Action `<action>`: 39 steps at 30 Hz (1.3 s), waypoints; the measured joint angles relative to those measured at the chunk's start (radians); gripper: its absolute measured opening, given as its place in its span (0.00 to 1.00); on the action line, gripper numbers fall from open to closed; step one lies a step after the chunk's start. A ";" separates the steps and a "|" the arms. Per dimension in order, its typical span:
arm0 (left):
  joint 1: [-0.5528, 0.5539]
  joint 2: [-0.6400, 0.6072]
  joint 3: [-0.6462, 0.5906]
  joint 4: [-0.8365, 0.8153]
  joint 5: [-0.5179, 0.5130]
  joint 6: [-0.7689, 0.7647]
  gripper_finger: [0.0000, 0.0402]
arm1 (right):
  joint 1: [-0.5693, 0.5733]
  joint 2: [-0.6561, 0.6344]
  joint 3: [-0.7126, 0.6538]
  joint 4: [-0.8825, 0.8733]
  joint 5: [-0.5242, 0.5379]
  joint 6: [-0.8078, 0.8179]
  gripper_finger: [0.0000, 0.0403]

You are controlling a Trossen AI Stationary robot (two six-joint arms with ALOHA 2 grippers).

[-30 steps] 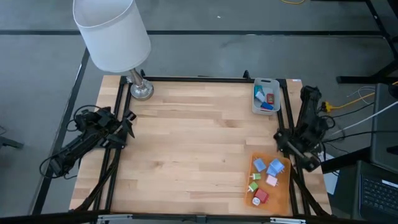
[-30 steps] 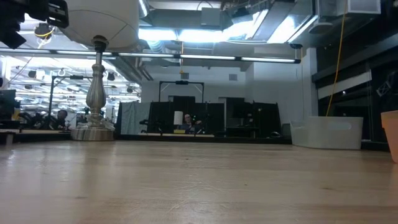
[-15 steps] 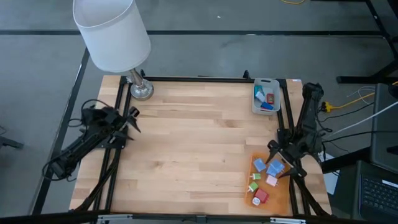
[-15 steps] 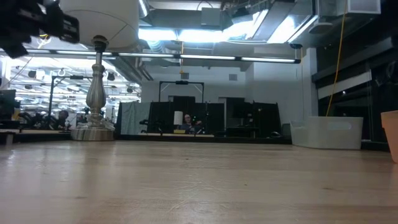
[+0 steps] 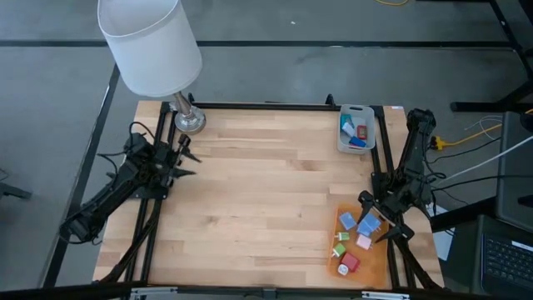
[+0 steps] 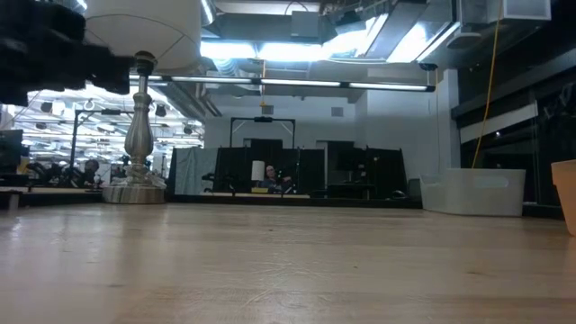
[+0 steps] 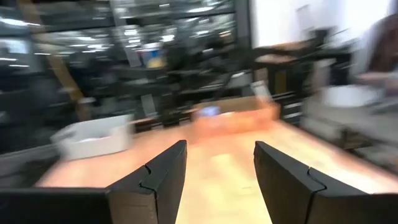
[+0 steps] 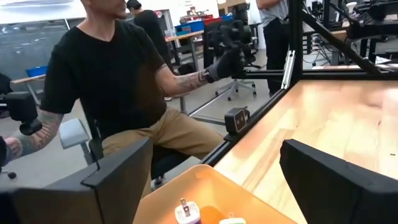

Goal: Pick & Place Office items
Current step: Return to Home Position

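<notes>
The office items [image 5: 354, 237] are small blue, pink, green and red pieces lying in an orange bin [image 5: 376, 263] at the table's near right. A few more pieces [image 5: 356, 133] lie in the grey tray [image 5: 343, 143] at the far right. My right gripper [image 5: 376, 218] hovers open over the bin's far edge, with nothing between its fingers [image 8: 216, 149]; a white and purple piece [image 8: 186, 211] shows below it. My left gripper [image 5: 188, 157] is open and empty [image 7: 219, 149] at the table's left edge, pointing level across the table.
A lamp with a white shade [image 5: 154, 46] stands on its metal base [image 5: 190, 119] at the far left corner, close to my left gripper. A seated person in a black shirt [image 8: 106, 81] is just beyond the table's edge by the orange bin. Bare wood [image 5: 266, 192] lies between the arms.
My left gripper has swung from outside the left edge toward the far edge and the lamp base, sinking and tipping to level. My right gripper has come from the right edge out over the orange bin, sinking and tipping. Neither gap has changed.
</notes>
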State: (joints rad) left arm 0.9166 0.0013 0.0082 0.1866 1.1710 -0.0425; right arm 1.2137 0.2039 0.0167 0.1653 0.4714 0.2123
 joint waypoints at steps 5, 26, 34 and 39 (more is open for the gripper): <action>0.054 0.000 0.000 -0.139 -0.217 0.153 0.45 | 0.001 0.000 0.000 0.007 -0.001 -0.007 0.86; 0.122 0.018 0.000 -0.106 -0.778 0.718 0.45 | 0.001 0.000 0.000 0.011 -0.019 -0.146 0.86; 0.122 0.018 0.000 -0.138 -1.334 0.634 0.45 | 0.001 -0.004 0.000 0.005 -0.019 -0.113 0.86; 0.122 0.018 0.000 -0.138 -1.423 0.509 0.45 | 0.001 -0.004 0.000 0.008 -0.016 -0.124 0.86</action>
State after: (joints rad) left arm 1.0389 0.0196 0.0082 0.0486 -0.2523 0.4662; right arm 1.2144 0.1997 0.0166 0.1729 0.4551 0.0887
